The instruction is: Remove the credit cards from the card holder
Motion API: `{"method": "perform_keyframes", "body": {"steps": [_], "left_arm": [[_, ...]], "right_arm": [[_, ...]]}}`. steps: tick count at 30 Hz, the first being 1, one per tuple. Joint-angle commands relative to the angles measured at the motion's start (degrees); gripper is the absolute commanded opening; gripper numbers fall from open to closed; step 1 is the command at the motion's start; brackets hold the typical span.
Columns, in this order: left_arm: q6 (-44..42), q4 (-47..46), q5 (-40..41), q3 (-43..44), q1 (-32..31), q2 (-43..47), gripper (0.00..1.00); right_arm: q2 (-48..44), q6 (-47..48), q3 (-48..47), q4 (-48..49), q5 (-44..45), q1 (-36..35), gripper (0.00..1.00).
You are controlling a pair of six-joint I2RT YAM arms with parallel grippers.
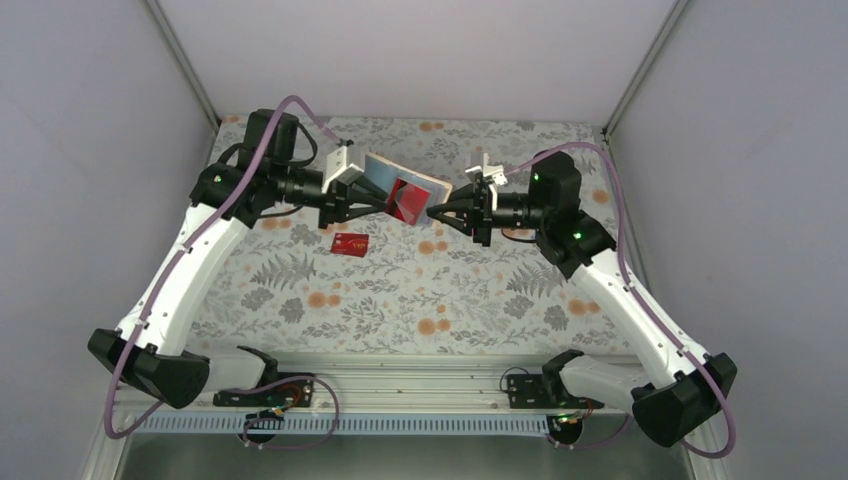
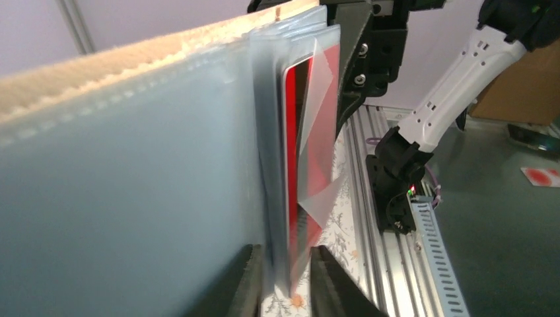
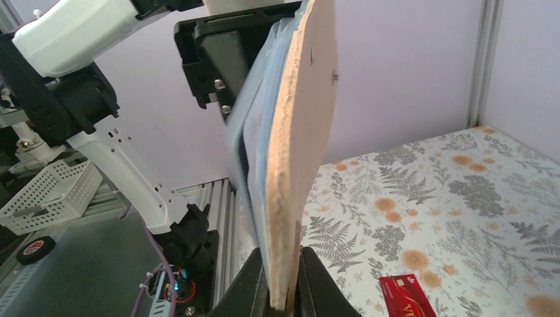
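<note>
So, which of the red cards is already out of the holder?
The red card lying flat on the floral table, just in front of the left gripper. The other red card sits inside the card holder, held up between both grippers.

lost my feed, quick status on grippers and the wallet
Left gripper partly open, right shut on wallet, held open above the table. One red card already out. More still inside. Nothing blocking.

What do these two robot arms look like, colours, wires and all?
Both the left arm and the right arm have white shell links and chunky black joints. A purple cable loops along each. Small green lights glow on the right arm. Each ends in a black two-finger gripper, left gripper, right gripper.
</note>
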State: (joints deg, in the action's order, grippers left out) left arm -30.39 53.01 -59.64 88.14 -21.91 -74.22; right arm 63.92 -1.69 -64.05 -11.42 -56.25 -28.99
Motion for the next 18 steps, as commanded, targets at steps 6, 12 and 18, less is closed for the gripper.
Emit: {"method": "perform_keyframes", "body": {"steps": [6,12,18], "left_arm": [[3.2,-4.8,-1.6,-0.2,-3.3,-1.8,0.47],[2.9,-5.8,0.7,0.4,-4.1,-2.4,0.54],[2.9,-6.2,-1.1,2.4,-4.3,-2.2,0.58]], "right_arm": [[0.4,0.7,-0.3,-0.2,-2.8,0.9,0.04],[-0.2,1.6,-0.3,-0.9,-3.2,0.9,0.04],[-1.3,3.1,-0.3,-1.6,-3.8,0.9,0.04]]}}
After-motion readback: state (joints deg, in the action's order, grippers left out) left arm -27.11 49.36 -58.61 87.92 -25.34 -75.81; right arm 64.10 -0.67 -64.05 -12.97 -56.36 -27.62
